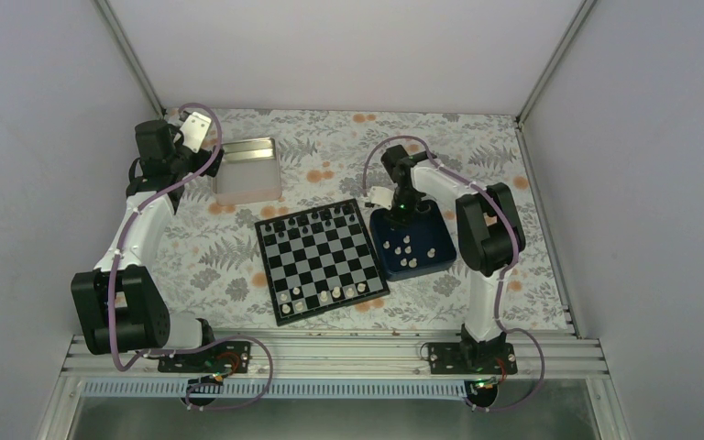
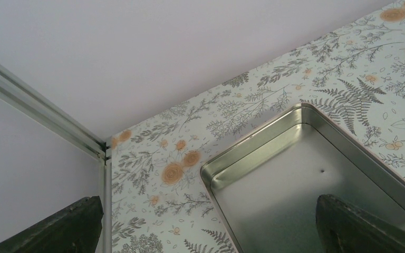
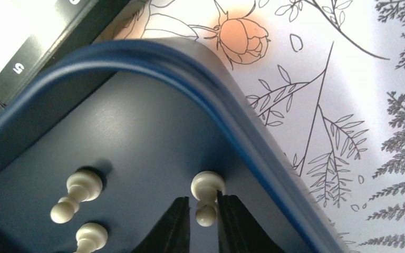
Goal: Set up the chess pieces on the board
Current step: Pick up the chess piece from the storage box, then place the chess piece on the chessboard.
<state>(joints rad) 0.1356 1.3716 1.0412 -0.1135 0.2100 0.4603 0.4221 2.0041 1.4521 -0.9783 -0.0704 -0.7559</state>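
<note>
The board [image 1: 323, 258] lies mid-table, with black pieces [image 1: 310, 220] on its far rows and several white chess pieces [image 1: 324, 295] on its near row. More white pieces [image 1: 410, 247] stand in the dark blue tray [image 1: 437, 261] to its right. My right gripper [image 1: 401, 218] is down in the tray's far corner. In the right wrist view its jaws [image 3: 203, 203] straddle an upright white pawn [image 3: 206, 185]. The right finger touches it and a thin gap shows at the left finger. My left gripper [image 1: 209, 158] is wide open and empty [image 2: 209, 211].
A silver metal tin [image 1: 247, 170] stands at the far left below my left gripper, and its inside [image 2: 295, 179] is bare. Two other white pawns [image 3: 79, 191] stand left of the straddled one. The tray rim [image 3: 232, 84] rises just beyond my fingers. The board's edge [image 3: 26, 58] borders the tray.
</note>
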